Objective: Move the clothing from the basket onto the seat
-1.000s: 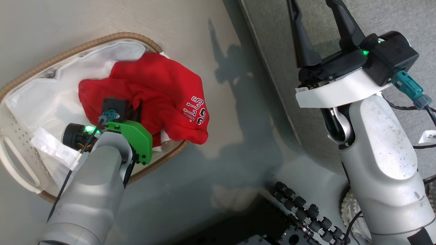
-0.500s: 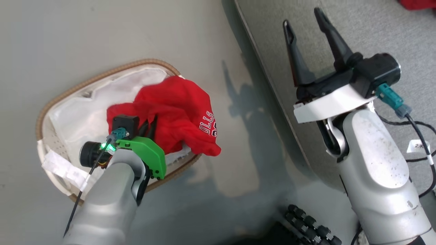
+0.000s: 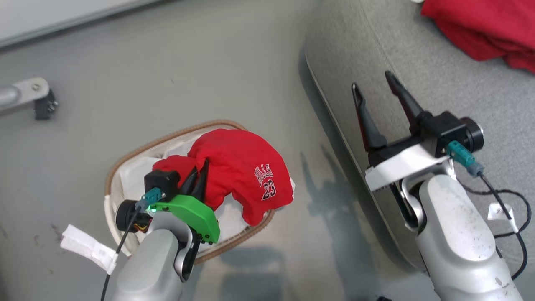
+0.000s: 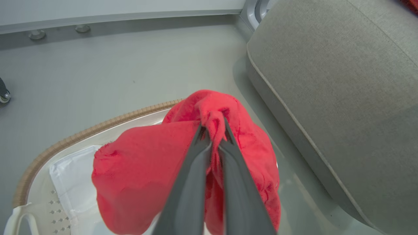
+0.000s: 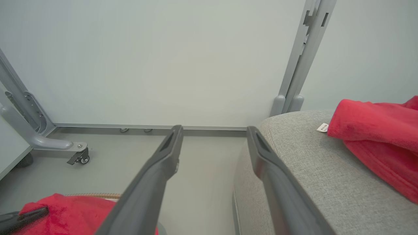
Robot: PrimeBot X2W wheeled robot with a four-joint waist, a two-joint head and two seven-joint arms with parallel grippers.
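The left end effector (image 3: 199,173) is clamped on a fold of the red garment (image 3: 246,167), which has white lettering and a 23. The garment is bunched above the basket (image 3: 167,140) and droops over its rim. Right of the basket, the right end effector (image 3: 372,81) hangs with fingers spread above the grey seat (image 3: 418,62). Farther from the basket, a second red garment (image 3: 480,29) lies on that seat.

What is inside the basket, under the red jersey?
A white liner shows beside the jersey, which the left tool pinches. The basket bottom beneath the jersey is covered.
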